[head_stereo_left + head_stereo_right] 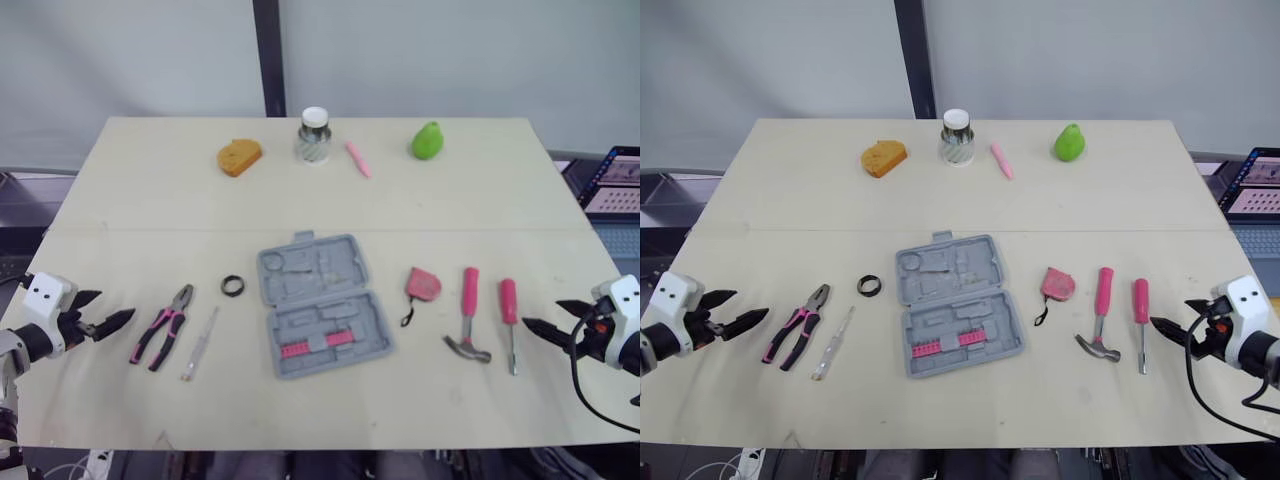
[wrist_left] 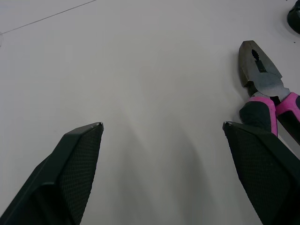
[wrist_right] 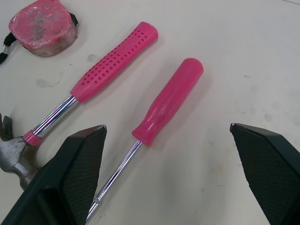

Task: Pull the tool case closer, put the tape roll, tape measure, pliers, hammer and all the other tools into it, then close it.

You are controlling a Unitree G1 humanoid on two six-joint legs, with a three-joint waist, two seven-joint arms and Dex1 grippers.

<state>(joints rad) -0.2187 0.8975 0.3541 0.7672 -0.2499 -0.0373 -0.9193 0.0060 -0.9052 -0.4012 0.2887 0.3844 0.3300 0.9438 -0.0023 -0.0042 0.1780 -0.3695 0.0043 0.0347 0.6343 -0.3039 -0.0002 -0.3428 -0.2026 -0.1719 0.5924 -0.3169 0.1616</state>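
Surveying the bench [image 1: 150, 200], packing is judged not yet begun. The tool case [image 1: 320, 305] lies flat open at mid-bench, slightly askew. Its lower half carries a strip of pink pieces (too small to identify) and its other recesses are empty. Whether it counts as pulled closer cannot be settled from here.

Both grippers are released and empty. The left gripper [image 2: 163, 125] hovers low at the left edge just beside the pliers. The right gripper [image 3: 168, 126] hovers at the right edge, facing the pink-handled screwdriver.

Items outstanding, all on the bench and outside the case:
- hammer [image 1: 468, 315], right of the case
- pliers [image 1: 165, 335], left of the case
- pink-handled screwdriver [image 1: 510, 315], just beside the hammer on its outer side
- clear-handled screwdriver [image 1: 198, 345], next to the pliers
- tape measure [image 1: 423, 285], between case and hammer
- tape roll [image 1: 233, 286], near the case's left side

Remaining: load all six, then close the lid.
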